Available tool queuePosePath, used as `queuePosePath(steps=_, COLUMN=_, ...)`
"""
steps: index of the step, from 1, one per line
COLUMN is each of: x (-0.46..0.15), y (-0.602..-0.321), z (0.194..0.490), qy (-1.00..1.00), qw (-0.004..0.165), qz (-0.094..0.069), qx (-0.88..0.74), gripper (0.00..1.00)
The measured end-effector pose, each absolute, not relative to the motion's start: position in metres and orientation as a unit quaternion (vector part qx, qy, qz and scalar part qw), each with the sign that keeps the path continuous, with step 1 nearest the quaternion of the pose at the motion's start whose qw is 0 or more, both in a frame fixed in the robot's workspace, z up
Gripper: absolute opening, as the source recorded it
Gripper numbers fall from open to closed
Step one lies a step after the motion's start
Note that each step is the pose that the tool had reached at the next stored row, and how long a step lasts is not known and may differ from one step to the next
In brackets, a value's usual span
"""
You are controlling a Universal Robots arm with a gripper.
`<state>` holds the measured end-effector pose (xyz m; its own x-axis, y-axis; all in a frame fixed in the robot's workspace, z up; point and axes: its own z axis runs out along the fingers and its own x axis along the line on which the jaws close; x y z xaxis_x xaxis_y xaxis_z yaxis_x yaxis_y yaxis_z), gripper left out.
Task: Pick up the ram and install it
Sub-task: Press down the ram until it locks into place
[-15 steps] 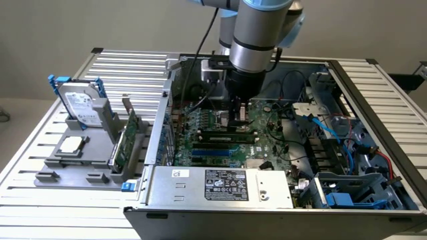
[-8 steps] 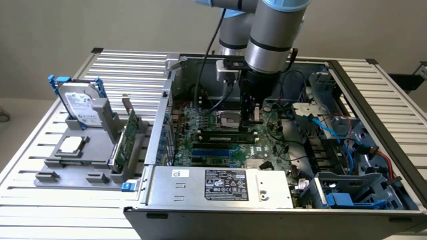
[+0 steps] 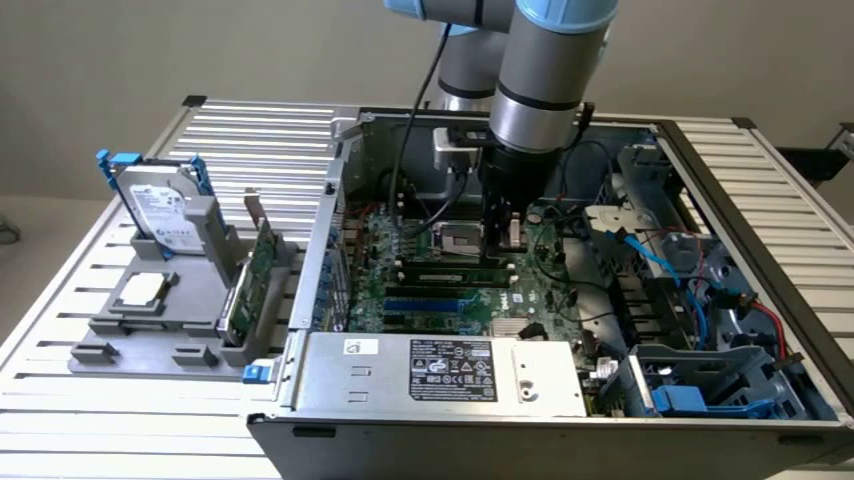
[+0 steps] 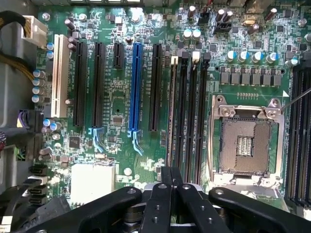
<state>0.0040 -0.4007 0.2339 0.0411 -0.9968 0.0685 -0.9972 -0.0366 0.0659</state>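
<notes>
The ram (image 4: pixel 171 116) stands edge-on in the outermost of the black memory slots (image 4: pixel 193 111) beside the empty CPU socket (image 4: pixel 245 141). In the exterior view the ram (image 3: pixel 447 268) is a dark green strip lying along the slots. My gripper (image 4: pixel 170 175) is shut, its black fingers pressed together with nothing between them, and its tips sit right over one end of the stick. Whether they touch it I cannot tell. Seen from outside, the gripper (image 3: pixel 505 248) points straight down into the open computer case (image 3: pixel 400 375), low over the motherboard.
On the exterior view's left, a grey holder (image 3: pixel 147 335) carries a hard drive (image 3: pixel 163 212), a broad green expansion card (image 3: pixel 251 285) and a processor chip (image 3: pixel 140 291). The power supply (image 3: pixel 441 375), drive cages (image 3: pixel 701 385) and loose cables (image 3: pixel 654 255) crowd the case around the board.
</notes>
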Motion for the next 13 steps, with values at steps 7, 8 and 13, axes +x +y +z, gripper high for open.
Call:
queuePosePath(steps=7, x=0.0027, y=-0.4007, z=0.2308, qy=-0.692, qw=0.047, qz=0.002, qx=0.720, gripper=0.11)
queuePosePath(steps=8, x=0.0025, y=-0.4006, z=0.2303, qy=-0.693, qw=0.047, qz=0.002, qx=0.720, gripper=0.11)
queuePosePath(steps=13, x=0.0006, y=-0.4007, z=0.2269, qy=-0.692, qw=0.048, qz=0.002, qx=0.720, gripper=0.11)
